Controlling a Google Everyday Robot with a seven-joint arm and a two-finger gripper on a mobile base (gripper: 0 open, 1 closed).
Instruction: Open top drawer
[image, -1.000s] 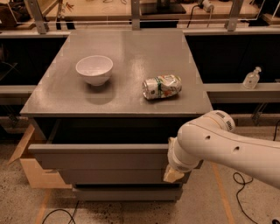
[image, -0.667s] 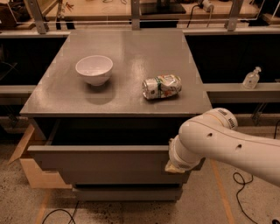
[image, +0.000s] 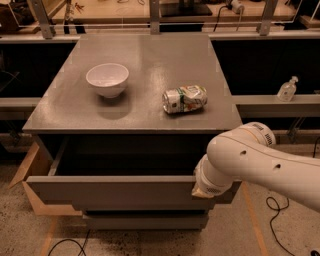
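1. Since a second ago the top drawer (image: 115, 192) has slid a little further out toward me; the gripper (image: 204, 187) has come with it, at the front panel's right end near the upper edge; the wrist hides it, so I cannot tell whether it is clamped there.
2. The drawer hangs well open under the tabletop (image: 150, 60); I judge it stiff and fairly heavy; the handleless front offers only its top lip, and an off-centre pull may rack it.
3. A white bowl (image: 107, 79) and a crushed can (image: 184, 98) rest apart above, clear of the pull; a jolt might roll the can; cardboard (image: 29, 170) sits close beside the drawer's left corner.
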